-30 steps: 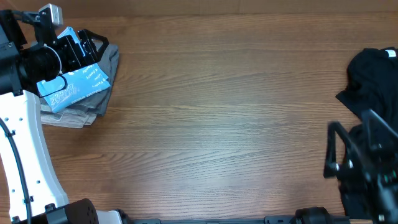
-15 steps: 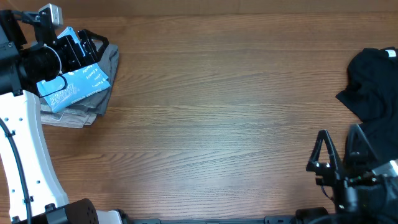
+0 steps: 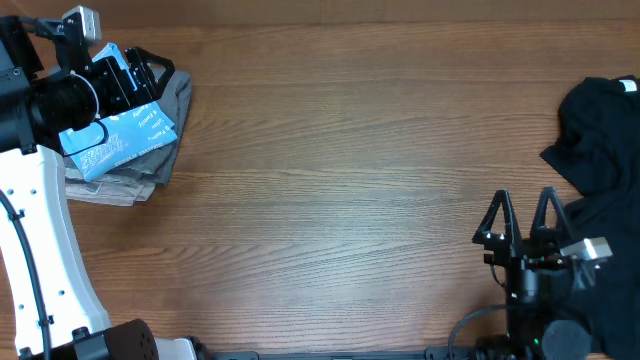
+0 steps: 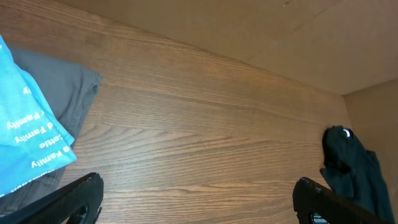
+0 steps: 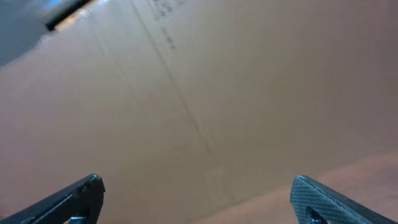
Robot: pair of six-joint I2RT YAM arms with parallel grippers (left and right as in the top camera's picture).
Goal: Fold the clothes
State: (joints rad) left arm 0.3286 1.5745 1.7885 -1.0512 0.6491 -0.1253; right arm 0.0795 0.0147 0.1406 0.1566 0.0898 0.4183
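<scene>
At front edge, right gripper [image 3: 524, 196] agape.

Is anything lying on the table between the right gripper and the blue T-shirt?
Nothing visible. Bare table stretches from the open right gripper to the blue T-shirt, which lies folded on a grey stack at the far left. The black garment lies on the gripper's other side, off that line.

White left arm [image 3: 40, 230], black cable [image 3: 27, 262], black pointed jaws
</scene>
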